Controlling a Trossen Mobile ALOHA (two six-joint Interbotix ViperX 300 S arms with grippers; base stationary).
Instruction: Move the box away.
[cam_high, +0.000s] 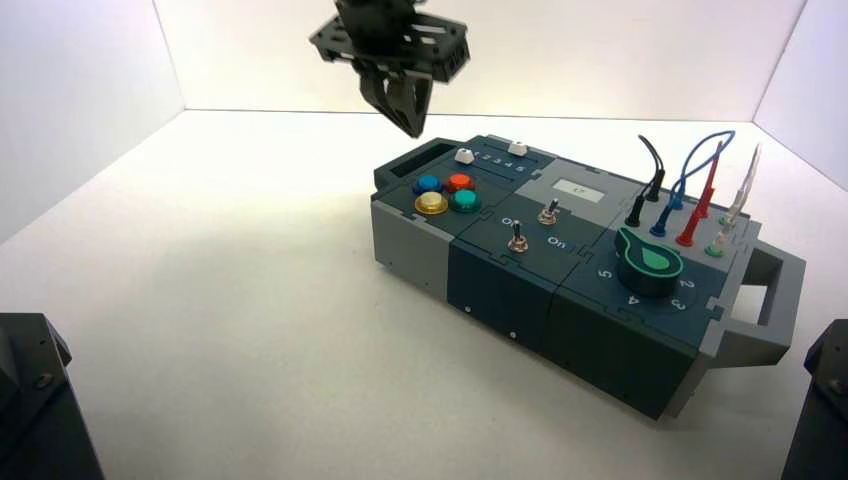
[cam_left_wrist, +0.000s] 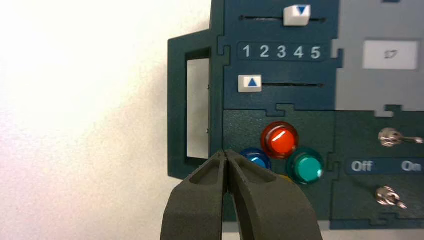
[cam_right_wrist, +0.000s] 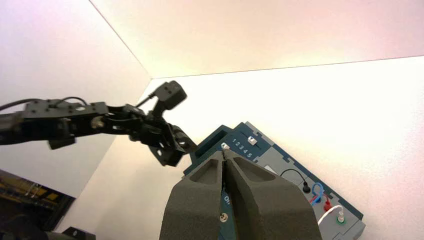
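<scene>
The box (cam_high: 560, 300) is long, grey and dark teal, and lies slanted on the white table. Its left end handle (cam_high: 425, 158) is nearest my left gripper (cam_high: 412, 125), which hangs shut and empty above and just behind it. In the left wrist view the shut gripper (cam_left_wrist: 225, 152) is over the edge between the handle (cam_left_wrist: 192, 107) and the blue button (cam_left_wrist: 256, 159). Red (cam_left_wrist: 279, 140) and teal (cam_left_wrist: 305, 168) buttons sit beside it. My right gripper (cam_right_wrist: 223, 152) is shut and empty, held back from the box (cam_right_wrist: 280, 165).
The two sliders stand at 4 (cam_left_wrist: 297, 15) and 1 (cam_left_wrist: 250, 83). Two toggle switches (cam_high: 548, 212), a green dial (cam_high: 650, 262), plugged cables (cam_high: 690, 190) and the right end handle (cam_high: 770, 300) are on the box. White walls (cam_high: 480, 50) close the table behind and at the sides.
</scene>
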